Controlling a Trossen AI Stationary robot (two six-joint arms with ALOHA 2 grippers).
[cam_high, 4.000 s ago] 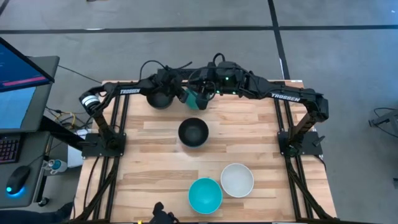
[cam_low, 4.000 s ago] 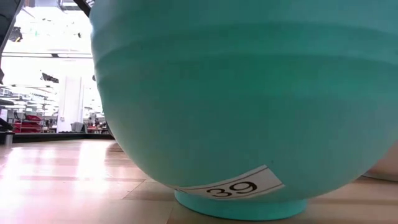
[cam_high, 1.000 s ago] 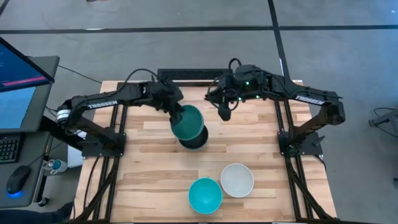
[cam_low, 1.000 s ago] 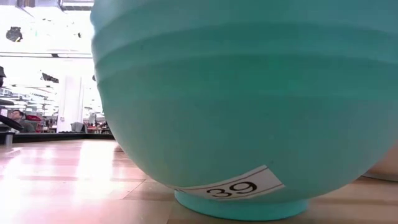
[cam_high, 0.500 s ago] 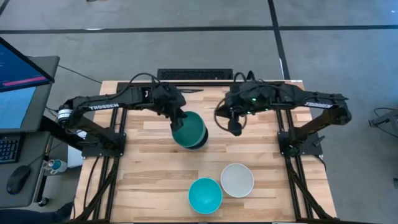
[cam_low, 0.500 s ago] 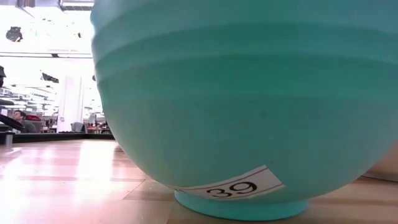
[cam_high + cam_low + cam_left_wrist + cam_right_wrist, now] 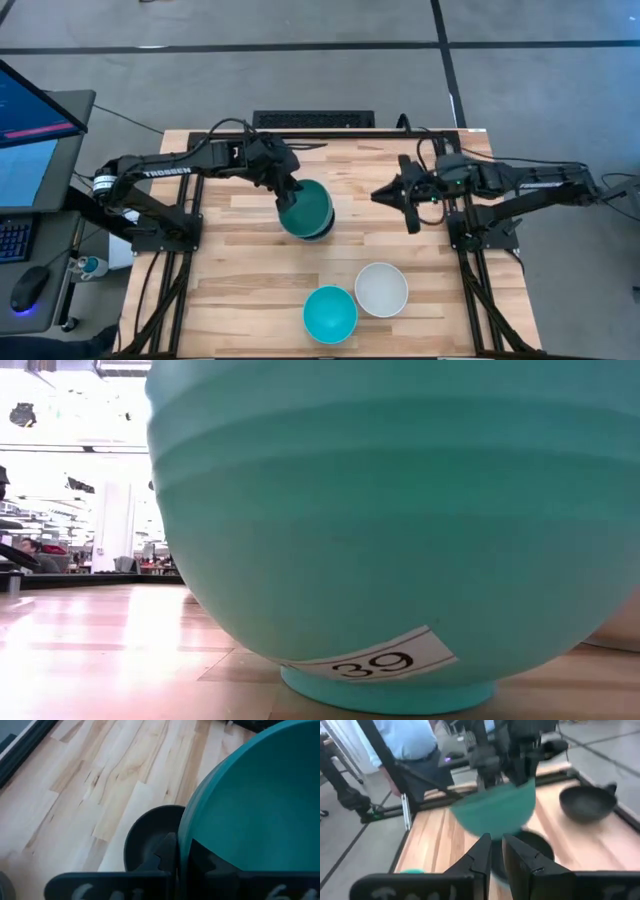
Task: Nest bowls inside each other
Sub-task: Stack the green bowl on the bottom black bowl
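Since a second ago the right gripper [image 7: 410, 203] has swung away from the middle of the counter [image 7: 240, 290] toward its right edge, where it hangs over the wood with its fingers [image 7: 481, 854] nearly together and holding nothing, seemingly to leave the left arm room. The left gripper [image 7: 287, 196] has carried the teal-green round plastic bowl [image 7: 305, 205] a little toward the front edge; its fingers pinch the bowl's rim, one inside the wall and one outside, which keeps the bowl mouth-up for dropping in. It hangs tilted just above the black round plastic bowl [image 7: 147, 840] on the counter, apparently not yet seated. A second black plastic bowl [image 7: 586, 802] sits apart near the far edge. The bright cyan-blue plastic bowl [image 7: 330, 313] and the white plastic bowl [image 7: 381, 288] wait side by side near the front edge, probably next to be nested.
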